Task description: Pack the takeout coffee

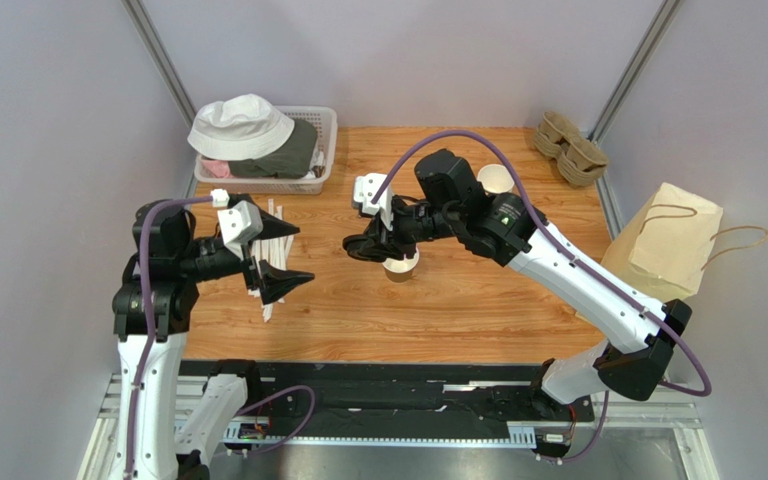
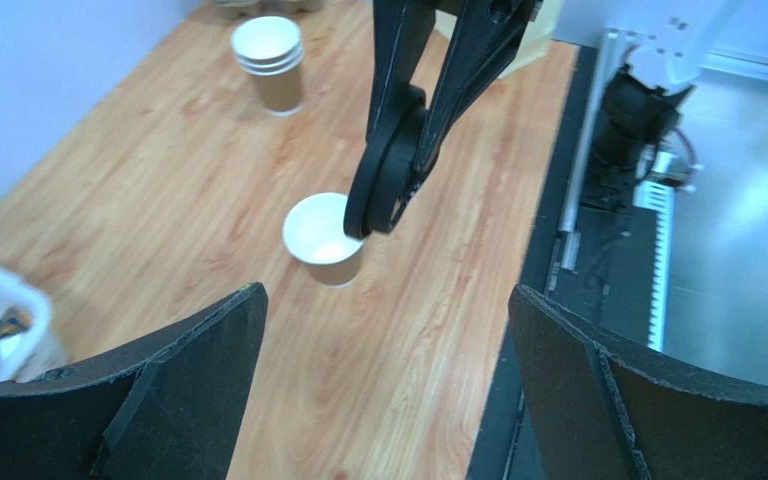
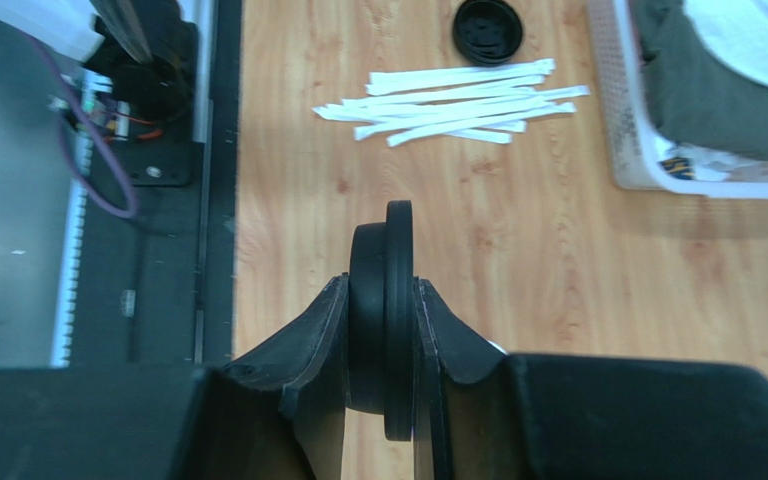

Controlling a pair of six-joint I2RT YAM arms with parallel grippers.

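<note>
A small tan paper cup [image 1: 399,266] stands upright and open, with no lid, on the wooden table's middle; the left wrist view shows its white inside [image 2: 324,238]. My right gripper [image 1: 370,243] is shut on a round black plastic lid [image 1: 364,247], held on edge well above the cup's rim [image 2: 386,187]. In the right wrist view the lid [image 3: 388,310] is pinched between the fingers of the right gripper [image 3: 383,290], and the cup is hidden. My left gripper [image 1: 283,255] is open and empty, left of the cup [image 2: 385,305].
A brown paper bag [image 1: 668,243] stands at the right edge. A stack of cups [image 1: 495,178] and pulp trays [image 1: 569,148] are at the back right. A white basket [image 1: 268,150] with a hat sits back left. Wrapped straws [image 3: 458,100] and a loose black disc [image 3: 487,30] lie under the left arm.
</note>
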